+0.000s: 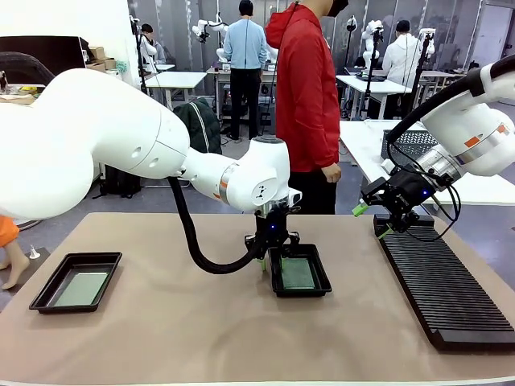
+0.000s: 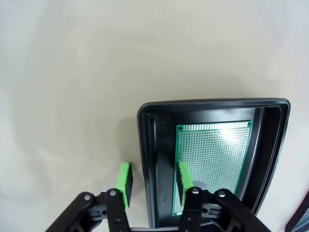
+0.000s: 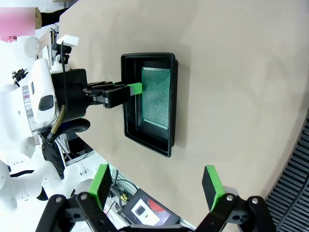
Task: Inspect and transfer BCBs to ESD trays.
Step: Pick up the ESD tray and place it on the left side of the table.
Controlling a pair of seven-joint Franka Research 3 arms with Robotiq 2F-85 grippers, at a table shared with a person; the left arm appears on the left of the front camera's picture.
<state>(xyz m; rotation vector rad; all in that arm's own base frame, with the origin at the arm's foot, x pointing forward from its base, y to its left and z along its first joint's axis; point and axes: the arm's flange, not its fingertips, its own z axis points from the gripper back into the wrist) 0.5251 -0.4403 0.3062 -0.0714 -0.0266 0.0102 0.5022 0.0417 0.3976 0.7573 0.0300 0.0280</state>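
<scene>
Black plastic marks the middle ESD tray (image 1: pixel 300 272), the landmark on the tan table (image 1: pixel 177 330); a green BCB (image 1: pixel 298 273) lies flat on its floor. In the left wrist view this tray (image 2: pixel 149 159) sits with one raised wall between the two green pads of the left gripper (image 2: pixel 153 182): one pad stands outside the wall over the bare table, the other inside, over the edge of the perforated board (image 2: pixel 212 157). The jaws are partly drawn in around that wall, but whether the pads actually press on it cannot be told, and the tray rests flat on the table. In the front view the left gripper (image 1: pixel 266 259) comes straight down at the tray's left rim. Far to the left of this tray, near the table's left edge, lies a second ESD tray (image 1: pixel 76 281) with another pale green BCB (image 1: pixel 80 288) inside it. To the right of the middle tray a long black ribbed rack (image 1: pixel 447 293) runs along the table, and the right gripper (image 1: pixel 372 221) hangs above the rack's far end with its fingers spread wide and nothing between them. The right wrist view shows that gripper (image 3: pixel 158 182) open over the bare table, well apart from the middle tray (image 3: pixel 147 99). Beyond the tray, at the far side of the table, a person in a red top (image 1: pixel 307 96) stands.
</scene>
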